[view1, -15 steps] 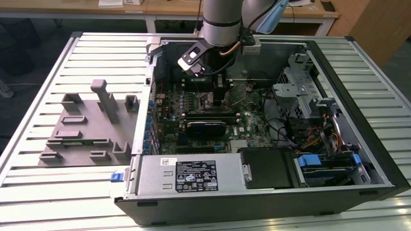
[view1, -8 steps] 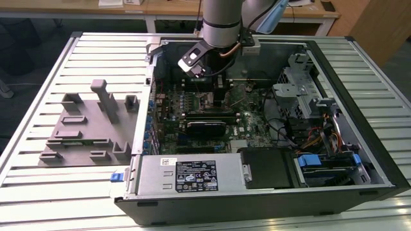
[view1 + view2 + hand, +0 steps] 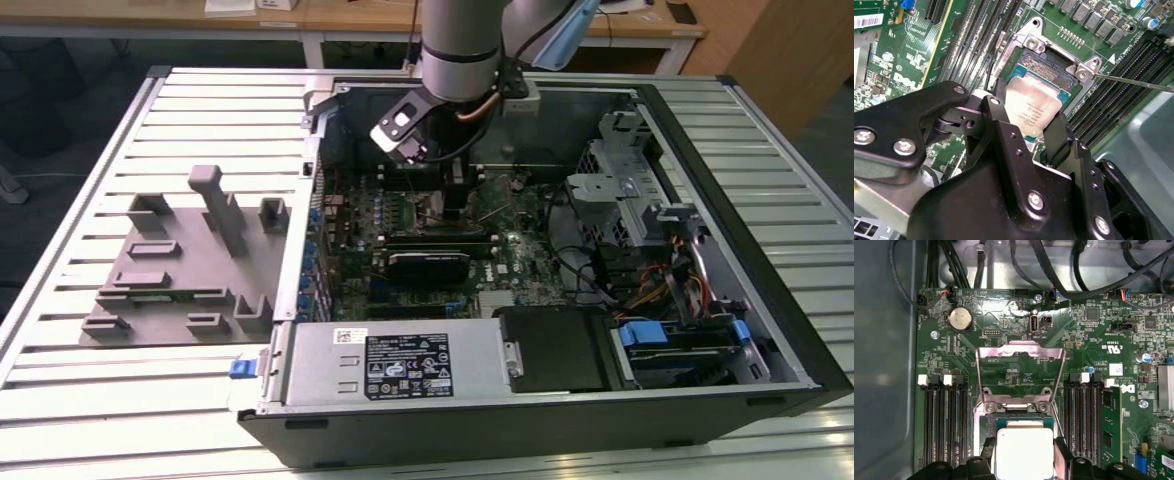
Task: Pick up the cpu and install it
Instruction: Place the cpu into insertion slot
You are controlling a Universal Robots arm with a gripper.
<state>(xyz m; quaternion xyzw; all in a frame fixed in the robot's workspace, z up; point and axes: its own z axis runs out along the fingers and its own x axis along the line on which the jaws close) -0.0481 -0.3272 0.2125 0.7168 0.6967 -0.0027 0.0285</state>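
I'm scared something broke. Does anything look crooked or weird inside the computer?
Nothing looks broken. The gripper holds the cpu by two edges over the socket, square with it in the first wrist view. The socket's metal frame stands flipped open.

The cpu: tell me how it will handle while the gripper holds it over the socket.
The cpu is a small flat plate with a metal top, so it is probably stiff and light. The gripper pinches only its thin edges, so it could slip or tilt. It hangs over the socket with its underside hidden; treat it as fragile.
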